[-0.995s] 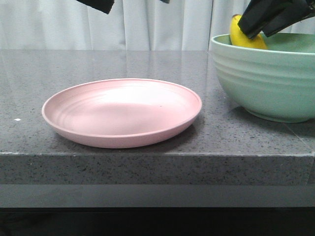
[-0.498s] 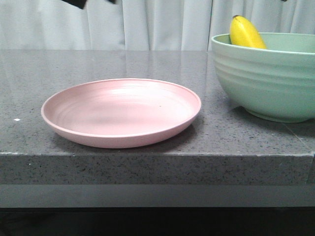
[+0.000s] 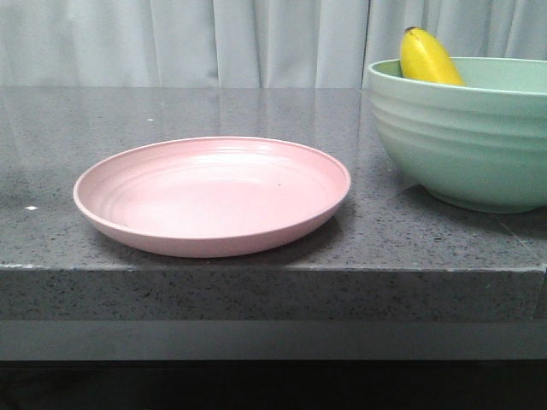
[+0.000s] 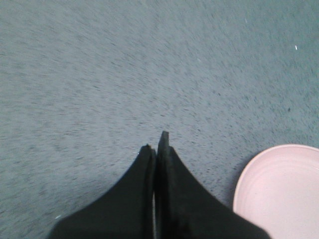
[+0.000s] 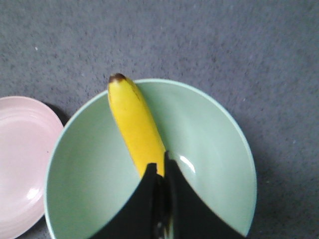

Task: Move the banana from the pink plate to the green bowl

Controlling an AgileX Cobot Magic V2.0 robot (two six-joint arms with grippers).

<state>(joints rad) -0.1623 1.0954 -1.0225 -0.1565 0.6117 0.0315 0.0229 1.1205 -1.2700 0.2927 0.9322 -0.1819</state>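
Note:
The banana point(image 3: 425, 58) lies in the green bowl point(image 3: 461, 137) at the right, its dark tip resting on the bowl's rim. In the right wrist view the banana point(image 5: 134, 124) lies across the inside of the bowl point(image 5: 209, 144). My right gripper point(image 5: 160, 164) is shut and empty, high above the bowl. The pink plate point(image 3: 212, 195) stands empty at the table's front middle; its edge shows in the left wrist view point(image 4: 279, 194) and the right wrist view point(image 5: 22, 164). My left gripper point(image 4: 155, 144) is shut and empty above bare table beside the plate. Neither gripper shows in the front view.
The grey speckled stone table point(image 3: 128, 111) carries the plate and bowl; its front edge point(image 3: 273, 269) runs just before the plate. A pale curtain point(image 3: 214, 43) hangs behind the table.
The right gripper has let go of the banana, left it in the bowl, and risen out of the front view. The left gripper has also left the top of the front view.

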